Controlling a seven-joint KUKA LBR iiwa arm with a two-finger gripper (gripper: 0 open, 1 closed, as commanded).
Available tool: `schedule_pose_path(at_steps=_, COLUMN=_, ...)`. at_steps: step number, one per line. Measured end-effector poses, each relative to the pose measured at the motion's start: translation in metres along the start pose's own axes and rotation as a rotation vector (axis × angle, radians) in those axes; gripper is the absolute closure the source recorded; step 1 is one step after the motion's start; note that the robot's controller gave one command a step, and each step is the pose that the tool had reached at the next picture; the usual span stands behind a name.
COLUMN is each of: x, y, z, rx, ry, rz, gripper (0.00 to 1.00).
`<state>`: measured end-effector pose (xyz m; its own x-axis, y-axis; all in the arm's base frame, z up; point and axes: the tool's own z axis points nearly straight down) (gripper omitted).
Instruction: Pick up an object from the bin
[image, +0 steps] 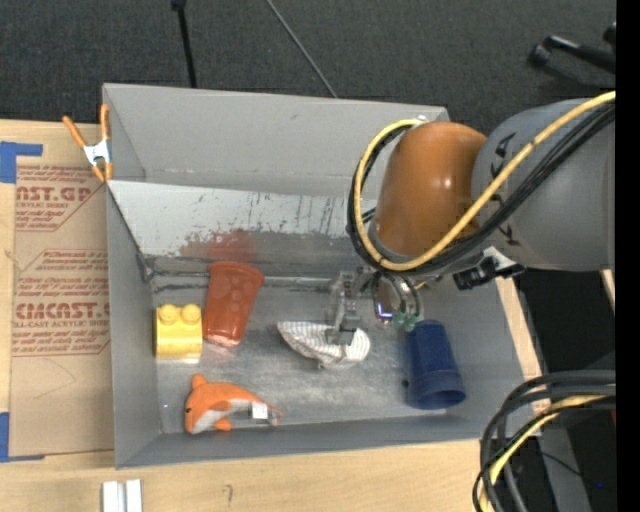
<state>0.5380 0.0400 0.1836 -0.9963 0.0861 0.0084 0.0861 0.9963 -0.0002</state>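
A white, grey-striped crumpled thing (322, 343) is lying near the middle of the bin (250, 130), with a blue cup (432, 365) lying just beside it toward the right wall. Looking low and floppy, it is probably at risk of being pinched by an edge and slipping free, or the cup of getting nudged. The pincer (348, 322) is pressing down onto its right end, seemingly touching it; how far open it is I cannot tell.
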Motion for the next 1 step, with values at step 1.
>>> schedule_pose_path(at_steps=1, x=-0.0105, y=0.0298, z=-0.1860, rx=-0.002, ry=-0.019, rz=-0.033, gripper=1.00)
